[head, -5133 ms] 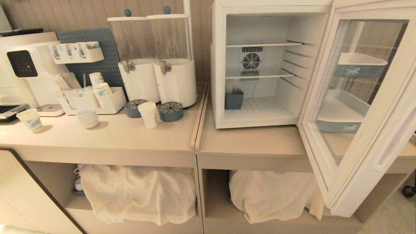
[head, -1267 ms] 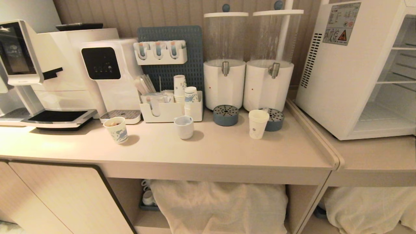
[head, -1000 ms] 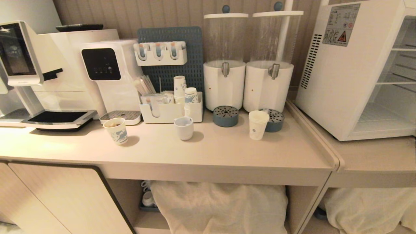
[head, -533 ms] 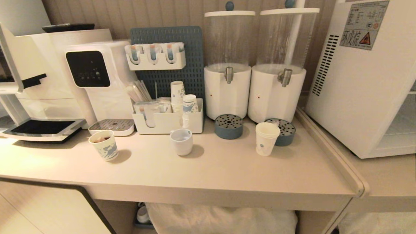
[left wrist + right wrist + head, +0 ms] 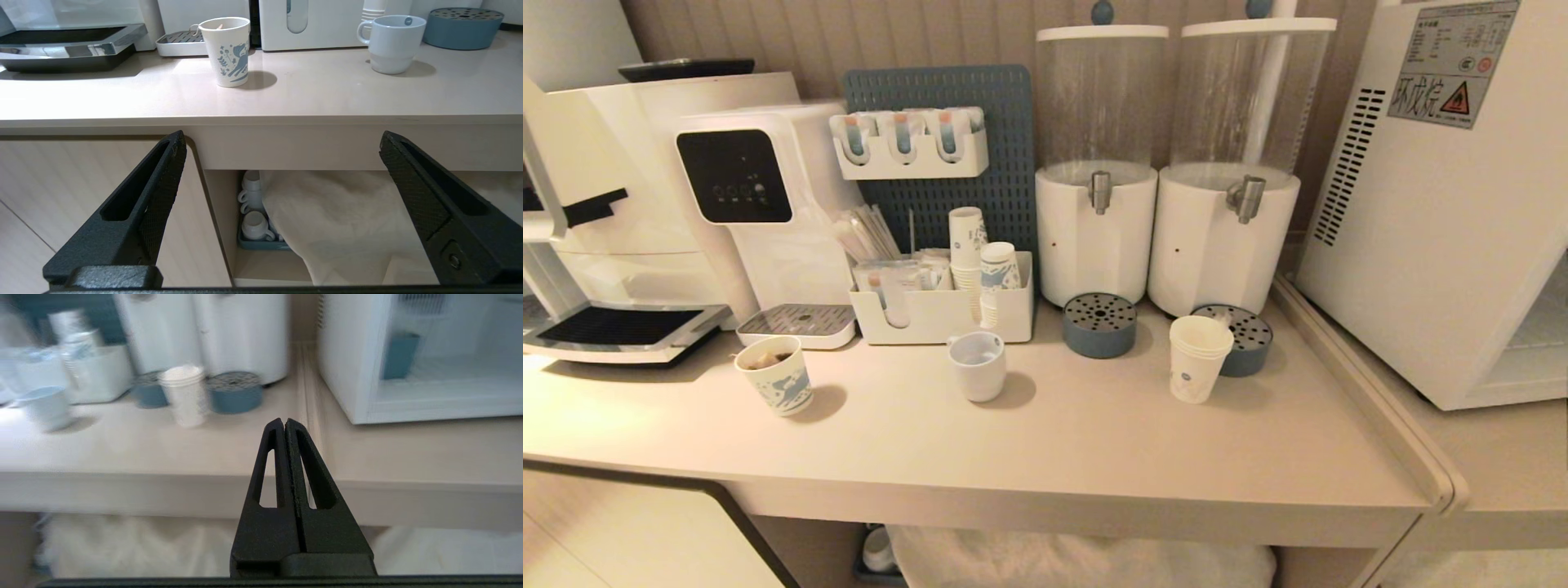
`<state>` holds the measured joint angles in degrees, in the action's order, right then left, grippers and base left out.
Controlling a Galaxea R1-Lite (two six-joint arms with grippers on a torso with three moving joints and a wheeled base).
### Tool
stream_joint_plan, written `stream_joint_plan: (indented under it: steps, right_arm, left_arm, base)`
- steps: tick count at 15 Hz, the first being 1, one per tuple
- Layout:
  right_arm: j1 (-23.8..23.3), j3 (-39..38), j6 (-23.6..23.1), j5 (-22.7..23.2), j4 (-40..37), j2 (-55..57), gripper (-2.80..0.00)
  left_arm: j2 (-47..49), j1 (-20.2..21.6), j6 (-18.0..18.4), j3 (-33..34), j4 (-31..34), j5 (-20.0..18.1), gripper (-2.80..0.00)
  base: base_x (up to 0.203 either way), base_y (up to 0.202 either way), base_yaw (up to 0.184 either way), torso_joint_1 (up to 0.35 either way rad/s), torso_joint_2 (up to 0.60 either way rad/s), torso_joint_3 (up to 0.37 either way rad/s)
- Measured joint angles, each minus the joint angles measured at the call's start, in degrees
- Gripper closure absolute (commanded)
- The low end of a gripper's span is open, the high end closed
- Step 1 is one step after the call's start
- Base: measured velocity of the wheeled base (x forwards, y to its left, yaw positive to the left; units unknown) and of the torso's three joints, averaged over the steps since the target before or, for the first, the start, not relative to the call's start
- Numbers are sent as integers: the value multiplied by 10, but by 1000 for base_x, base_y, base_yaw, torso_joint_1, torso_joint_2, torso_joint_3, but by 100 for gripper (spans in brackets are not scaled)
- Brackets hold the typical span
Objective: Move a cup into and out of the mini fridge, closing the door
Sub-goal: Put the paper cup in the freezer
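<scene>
The cup (image 5: 1199,359), a tall white paper cup with a small blue logo, stands on the counter in front of the right drink dispenser; the right wrist view shows the cup (image 5: 184,396) too. The mini fridge (image 5: 1445,188) stands at the right with its side vents and warning sticker facing me; the mini fridge (image 5: 408,359) interior is open to the right wrist view. Its door is out of view. My right gripper (image 5: 284,421) is shut and empty, below and in front of the counter edge. My left gripper (image 5: 282,141) hangs open and empty before the counter front.
A patterned paper cup (image 5: 773,377) and a squat white cup (image 5: 977,365) stand on the counter (image 5: 1054,441). Behind them are two drink dispensers (image 5: 1160,163), blue drip trays (image 5: 1099,325), a white organiser with stacked cups (image 5: 943,306) and coffee machines (image 5: 645,212). Cloth-covered shelves lie below.
The whole head view has shifted: from facing the open fridge it swung to the counter on the left, and over the last second it drew closer. The cup has not moved.
</scene>
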<state>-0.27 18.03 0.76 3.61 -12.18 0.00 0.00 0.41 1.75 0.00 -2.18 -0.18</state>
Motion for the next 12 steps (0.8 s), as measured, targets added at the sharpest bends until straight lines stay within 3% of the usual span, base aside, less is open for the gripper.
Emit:
stream_joint_plan:
  steps: [3, 6, 8, 10, 12]
  right_arm:
    - [0, 62, -31, 60, -126, 0, 0]
    - [0, 132, -28, 116, -172, 24, 0]
    - [6, 193, -6, 128, -185, 73, 0]
    - [60, 252, 22, 119, -186, 149, 0]
    - [145, 288, 52, 94, -170, 240, 0]
  left_arm:
    - [0, 0, 1, 0, 0, -1, -280]
    - [0, 0, 1, 0, 0, 0, -280]
    - [0, 0, 1, 0, 0, -1, -280]
    - [0, 0, 0, 0, 0, -2, -280]
    - [0, 0, -4, 0, 0, 1, -280]
  base:
    - [0, 0, 0, 0, 0, 0]
    - [0, 0, 0, 0, 0, 0]
    - [0, 0, 0, 0, 0, 0]
    - [0, 0, 0, 0, 0, 0]
    - [0, 0, 0, 0, 0, 0]
